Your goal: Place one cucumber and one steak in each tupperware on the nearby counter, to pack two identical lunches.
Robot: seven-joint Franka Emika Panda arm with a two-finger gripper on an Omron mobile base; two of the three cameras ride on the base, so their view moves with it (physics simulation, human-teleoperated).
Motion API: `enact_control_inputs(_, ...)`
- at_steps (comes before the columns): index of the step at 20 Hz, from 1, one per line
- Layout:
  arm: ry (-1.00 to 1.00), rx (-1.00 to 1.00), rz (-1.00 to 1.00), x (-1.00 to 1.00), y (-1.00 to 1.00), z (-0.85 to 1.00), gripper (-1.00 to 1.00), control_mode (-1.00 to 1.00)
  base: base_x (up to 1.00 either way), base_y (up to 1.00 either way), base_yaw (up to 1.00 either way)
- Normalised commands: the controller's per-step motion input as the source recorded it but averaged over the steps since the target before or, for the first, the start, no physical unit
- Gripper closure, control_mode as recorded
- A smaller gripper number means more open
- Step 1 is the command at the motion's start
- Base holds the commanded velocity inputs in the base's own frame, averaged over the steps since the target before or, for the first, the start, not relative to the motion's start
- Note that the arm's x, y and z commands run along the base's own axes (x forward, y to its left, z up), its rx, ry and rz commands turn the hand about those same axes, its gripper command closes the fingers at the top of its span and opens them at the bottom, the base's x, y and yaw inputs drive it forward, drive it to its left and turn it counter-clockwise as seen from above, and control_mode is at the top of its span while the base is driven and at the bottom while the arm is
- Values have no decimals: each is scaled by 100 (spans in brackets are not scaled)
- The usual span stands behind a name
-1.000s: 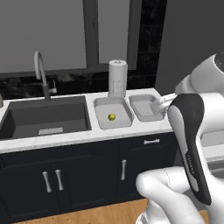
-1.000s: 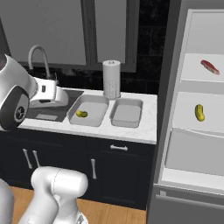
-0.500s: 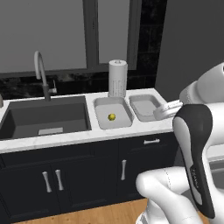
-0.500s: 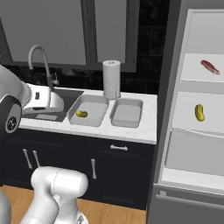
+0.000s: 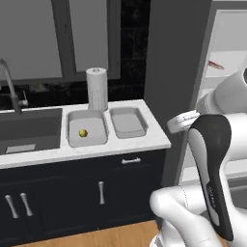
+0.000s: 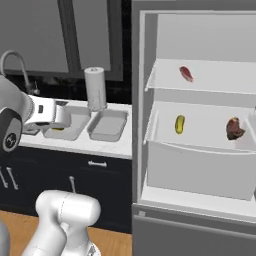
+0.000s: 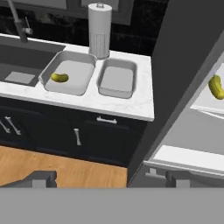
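Two grey tupperware trays sit side by side on the white counter [image 7: 131,105]. The left tupperware [image 7: 74,68] [image 5: 91,123] holds one yellow-green cucumber [image 7: 59,77] [image 5: 83,133]. The right tupperware [image 7: 116,79] [image 5: 128,120] [image 6: 107,125] is empty. In the open fridge, a second cucumber [image 6: 179,124] [image 7: 215,86] lies on the middle shelf beside a dark brown-red steak [image 6: 234,128]. A slim red-pink steak [image 6: 186,73] [image 5: 215,65] lies on the shelf above. My gripper [image 7: 112,180] is open, its fingertips [image 7: 43,178] wide apart, back from the counter and holding nothing.
A paper towel roll [image 7: 99,30] stands behind the trays. The dark sink [image 7: 26,61] and its faucet [image 7: 17,19] lie to the left. The fridge's dark side wall [image 7: 175,78] rises just right of the counter's end. Wooden floor [image 7: 65,166] lies below the navy cabinets.
The whole picture has shifted: the base has driven right, so the counter slid left and the open fridge came nearer. The gripper stays open and empty.
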Motion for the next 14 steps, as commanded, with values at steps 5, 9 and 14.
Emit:
enact_control_inputs(5, 0, 0, 0, 0, 0, 0, -100, 100, 0, -94, 0)
enact_control_inputs(9, 0, 0, 0, 0, 0, 0, -100, 100, 0, -74, 0)
enact_control_inputs(14, 0, 0, 0, 0, 0, 0, -100, 100, 0, -53, 0)
